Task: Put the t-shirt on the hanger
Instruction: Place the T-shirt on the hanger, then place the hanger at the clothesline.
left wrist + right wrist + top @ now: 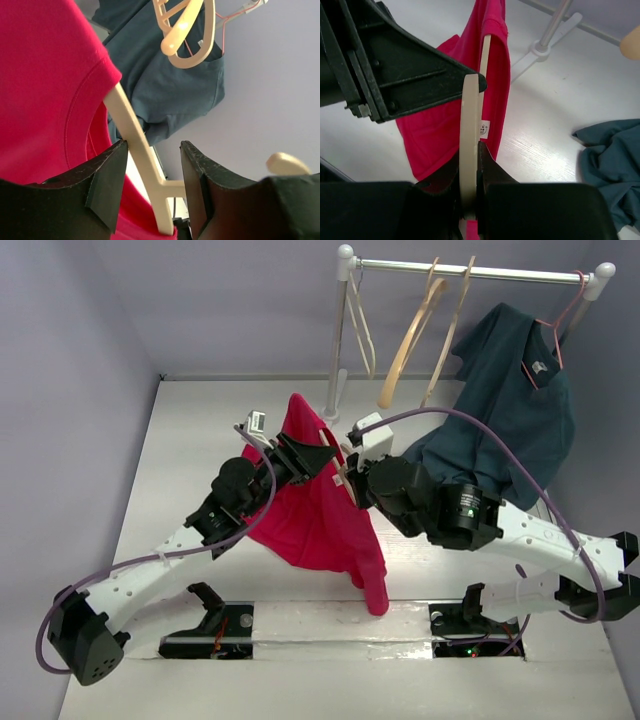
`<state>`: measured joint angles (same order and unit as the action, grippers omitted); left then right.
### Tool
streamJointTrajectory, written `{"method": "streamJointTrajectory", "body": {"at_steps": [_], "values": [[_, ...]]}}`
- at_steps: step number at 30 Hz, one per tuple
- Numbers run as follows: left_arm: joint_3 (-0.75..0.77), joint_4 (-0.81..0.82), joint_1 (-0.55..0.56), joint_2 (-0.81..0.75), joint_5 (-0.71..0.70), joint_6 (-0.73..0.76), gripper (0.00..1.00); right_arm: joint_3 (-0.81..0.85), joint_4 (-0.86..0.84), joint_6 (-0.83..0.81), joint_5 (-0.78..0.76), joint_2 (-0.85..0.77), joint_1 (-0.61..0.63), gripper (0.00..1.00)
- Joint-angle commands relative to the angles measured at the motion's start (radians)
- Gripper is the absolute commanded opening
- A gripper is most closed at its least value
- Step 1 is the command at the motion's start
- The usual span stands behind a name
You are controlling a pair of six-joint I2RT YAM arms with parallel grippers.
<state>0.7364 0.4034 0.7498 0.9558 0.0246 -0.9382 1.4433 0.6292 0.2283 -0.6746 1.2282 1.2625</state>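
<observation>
The crimson t-shirt (320, 515) hangs in the air between my two grippers, above the table's middle. The pale cream hanger (469, 115) is partly inside it, one arm running up under the cloth; the white neck label (485, 128) shows beside it. My right gripper (469, 156) is shut on the hanger's flat edge. My left gripper (152, 167) is open, its jaws on either side of the hanger's arm (132, 132) where it leaves the shirt's collar (45, 90). In the top view the left gripper (305, 455) and right gripper (350, 478) nearly meet at the shirt's top.
A white clothes rack (470, 272) stands at the back right, with a thin white hanger (360, 325), two tan hangers (410, 350) and a dark teal shirt (510, 415) on a pink hanger. The teal shirt's hem reaches the table behind my right arm.
</observation>
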Motion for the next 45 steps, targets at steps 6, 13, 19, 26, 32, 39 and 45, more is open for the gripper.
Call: {"method": "streamJointTrajectory", "body": {"at_steps": [6,13,19,26,32,39,45], "values": [[-0.048,0.138,0.037,0.021,-0.015,-0.044,0.40,0.103,-0.052,0.013,-0.077,0.045,0.000,0.00],[-0.057,0.182,0.037,0.047,-0.049,-0.056,0.28,0.103,-0.063,0.026,-0.060,0.066,0.000,0.00],[-0.097,0.281,0.048,0.037,-0.037,-0.123,0.00,0.063,-0.022,0.123,-0.014,0.061,0.000,0.00],[-0.134,0.339,0.048,-0.009,-0.038,-0.186,0.00,-0.113,-0.075,0.264,0.147,-0.139,0.000,0.66],[-0.115,0.380,0.048,0.003,-0.041,-0.221,0.00,-0.270,-0.129,0.310,0.164,-0.272,0.000,0.85],[-0.086,0.434,0.048,0.035,-0.029,-0.254,0.00,-0.363,-0.086,0.344,0.223,-0.265,0.000,0.80],[-0.078,0.472,0.066,0.086,-0.029,-0.274,0.00,-0.415,-0.082,0.381,0.202,-0.272,0.000,0.68]]}}
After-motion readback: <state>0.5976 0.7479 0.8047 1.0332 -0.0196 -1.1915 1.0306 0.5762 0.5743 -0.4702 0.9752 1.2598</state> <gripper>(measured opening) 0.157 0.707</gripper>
